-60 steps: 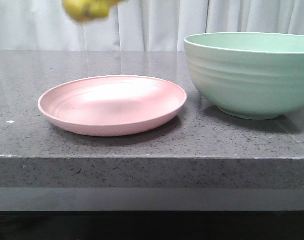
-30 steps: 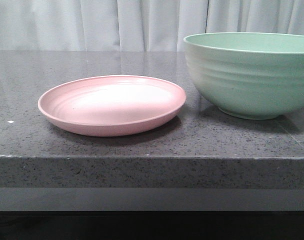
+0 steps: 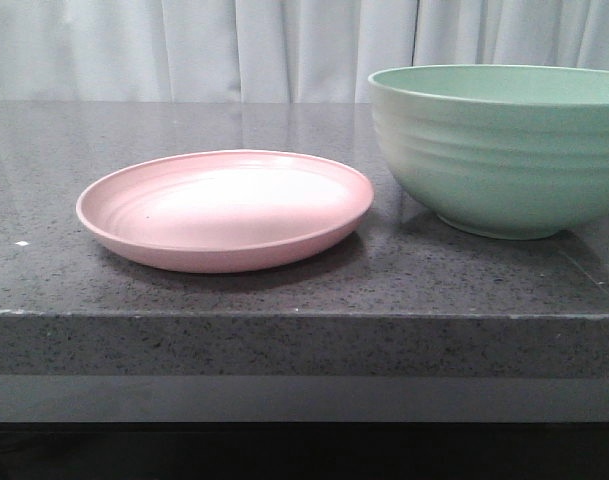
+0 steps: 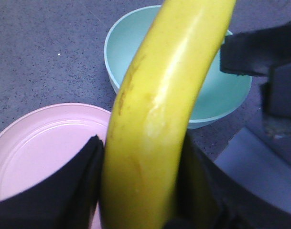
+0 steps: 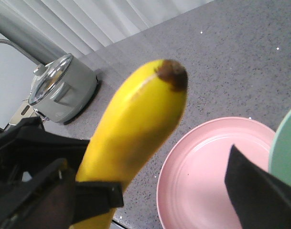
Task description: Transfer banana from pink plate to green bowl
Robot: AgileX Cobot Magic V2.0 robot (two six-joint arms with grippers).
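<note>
1. Holding confirmed: the left gripper point(image 4: 140, 191) is closed on the banana point(image 4: 169, 95), one black finger pressed against each side of the fruit's lower half.
2. Location of item: the banana hangs in the air, clear of both dishes. It does not appear in the front view, so it sits above that camera's field. In the left wrist view, the pink plate point(image 4: 40, 152) and green bowl point(image 4: 112, 52) both lie beneath it.
3. Plate status: the pink plate point(image 3: 224, 210) is empty. The green bowl point(image 3: 484, 150) stands just beside it on the grey counter point(image 3: 284, 290); only the upper part of its inside is visible from the front.
4. Right gripper point(image 4: 262, 62): a dark shape near the banana's upper end appears to be this unit. In its own wrist view, one finger point(image 5: 264, 191) stands apart from the banana point(image 5: 135, 124), with plate showing between them. It appears spread wide and holding nothing.
5. Progress: lift judged complete; carry and release outstanding.
6. Hazards:
   - Smooth skin and a long free end could let the fruit pivot or slip during travel.
   - Release before the banana is centred over the bowl could strike the rim or land on the counter.
   - The arms' closeness risks contact, knocking the fruit loose.
</note>
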